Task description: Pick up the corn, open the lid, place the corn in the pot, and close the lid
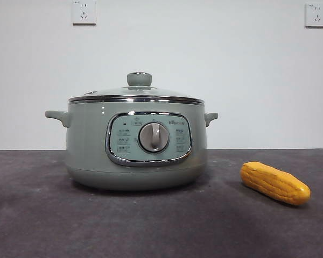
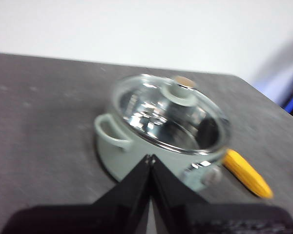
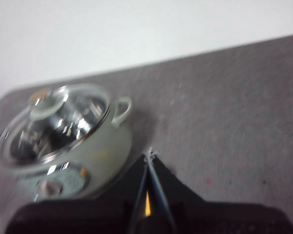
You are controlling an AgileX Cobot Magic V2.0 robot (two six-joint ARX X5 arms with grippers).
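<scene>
The sage-green pot (image 1: pixel 135 145) stands on the dark table, left of centre in the front view. The glass lid (image 1: pixel 137 92) with its green knob sits closed on it. The yellow-orange corn (image 1: pixel 275 183) lies on the table to the right of the pot, apart from it. In the left wrist view my left gripper (image 2: pixel 151 158) is shut and empty, high above the table near the pot (image 2: pixel 158 141), with the corn (image 2: pixel 247 173) beyond. In the right wrist view my right gripper (image 3: pixel 149 155) is shut and empty above the table; a sliver of corn (image 3: pixel 147 204) shows behind its jaws.
Two wall sockets (image 1: pixel 84 12) (image 1: pixel 316 14) are on the white wall behind. The table's far edge meets the wall. Neither arm shows in the front view.
</scene>
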